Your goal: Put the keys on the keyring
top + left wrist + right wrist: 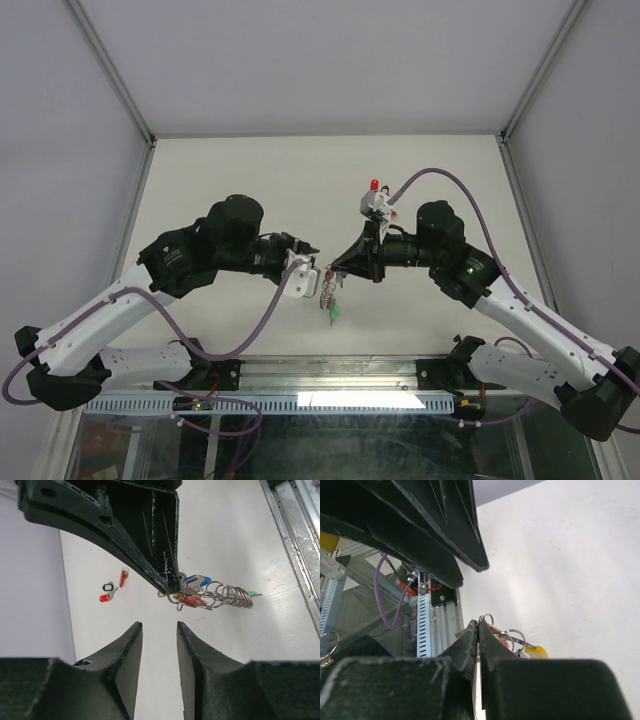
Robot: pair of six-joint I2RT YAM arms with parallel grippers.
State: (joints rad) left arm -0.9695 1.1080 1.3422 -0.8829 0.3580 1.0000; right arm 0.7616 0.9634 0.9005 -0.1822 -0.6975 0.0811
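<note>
My right gripper (478,626) is shut on the keyring (512,636), pinching a silvery ring at its top. In the top view the right gripper (332,272) holds the keyring (326,291) so that it hangs above the table, with a green-tagged key (334,316) at the bottom. The left wrist view shows the keyring's metal coils (222,596) carrying blue (198,580), red (192,600) and green (253,594) tagged keys. A yellow piece (536,651) shows behind the rings. My left gripper (159,627) is open and empty, just short of the keyring. Loose keys with red (123,577) and black (107,586) tags lie on the table.
An aluminium rail (330,375) runs along the table's near edge and also shows at the right of the left wrist view as the rail (295,545). Grey walls and frame posts (115,75) enclose the white table (300,180).
</note>
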